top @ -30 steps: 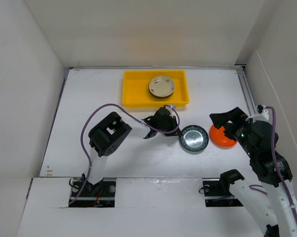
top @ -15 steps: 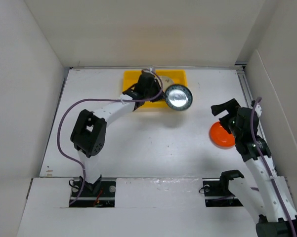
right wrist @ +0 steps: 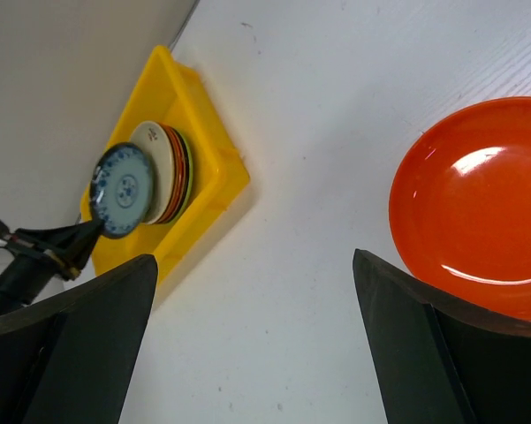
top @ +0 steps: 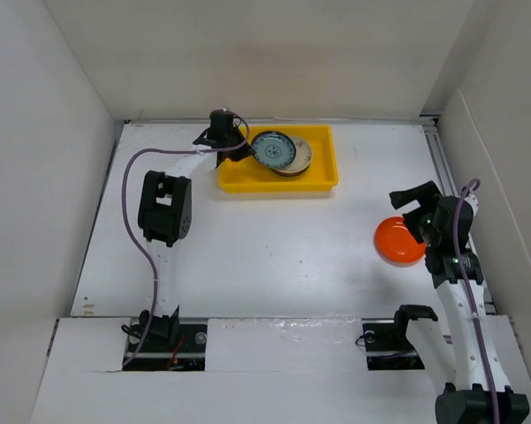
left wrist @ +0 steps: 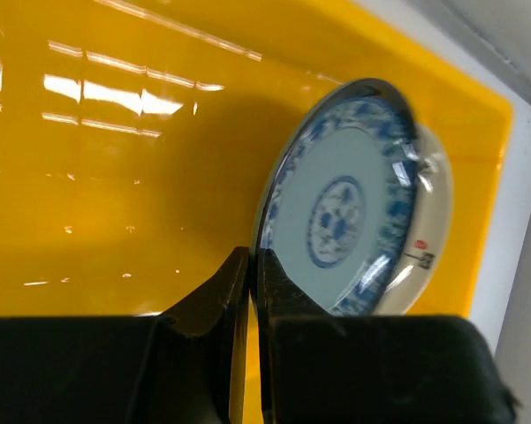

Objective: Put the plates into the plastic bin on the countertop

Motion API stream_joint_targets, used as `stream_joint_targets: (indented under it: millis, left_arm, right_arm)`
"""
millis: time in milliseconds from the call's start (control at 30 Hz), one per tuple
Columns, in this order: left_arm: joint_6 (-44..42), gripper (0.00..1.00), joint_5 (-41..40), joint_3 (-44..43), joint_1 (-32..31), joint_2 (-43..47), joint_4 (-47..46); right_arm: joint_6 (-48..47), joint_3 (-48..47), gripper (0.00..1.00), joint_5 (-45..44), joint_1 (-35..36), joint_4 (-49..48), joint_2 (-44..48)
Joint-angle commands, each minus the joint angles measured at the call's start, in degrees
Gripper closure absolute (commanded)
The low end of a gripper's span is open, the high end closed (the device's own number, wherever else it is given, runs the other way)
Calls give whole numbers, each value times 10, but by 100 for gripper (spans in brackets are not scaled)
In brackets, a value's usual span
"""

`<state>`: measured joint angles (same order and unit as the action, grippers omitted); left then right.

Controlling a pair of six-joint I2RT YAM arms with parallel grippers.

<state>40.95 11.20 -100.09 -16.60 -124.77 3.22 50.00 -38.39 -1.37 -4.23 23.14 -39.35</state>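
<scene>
The white worktop, closed in by white walls, carries a shallow rectangular bright yellow plastic bin at its far side. The left gripper reaches over the bin, and its jaws are pinched shut on the near rim of a small round blue-grey patterned plate. This plate hangs tilted above a stack of plates inside the bin, with a round cream plate on top. Whether its far edge touches the cream plate cannot be told.

The step in hand seems to be the setting down. To do it well, the arm should level the plate, centre it over the stack, lower it until it rests, and only then part the jaws, so that it does not slide off.

The right gripper has its jaws wide apart and empty. A glossy round orange plate lies flat on the worktop just beside them, outside the bin.
</scene>
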Motion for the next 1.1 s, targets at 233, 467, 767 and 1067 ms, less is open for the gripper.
stream_joint_targets:
  millis: [233, 467, 767, 1067]
  left_arm:
    - [-6, 77, 55, -74, -11, 0, 8]
    - [-12, 34, 76, -26, -38, 37, -23]
    - [-56, 0, 37, 19, -95, 122, -2]
    - [-24, 0, -116, 285, -122, 391, 26]
  right_arm:
    - [-33, -14, 3, 12, -11, 39, 43]
    - [-39, -14, 0, 20, -11, 79, 70]
    - [32, -9, 0, -8, -17, 98, -15]
    - [122, 63, 2, -52, -143, 106, -60]
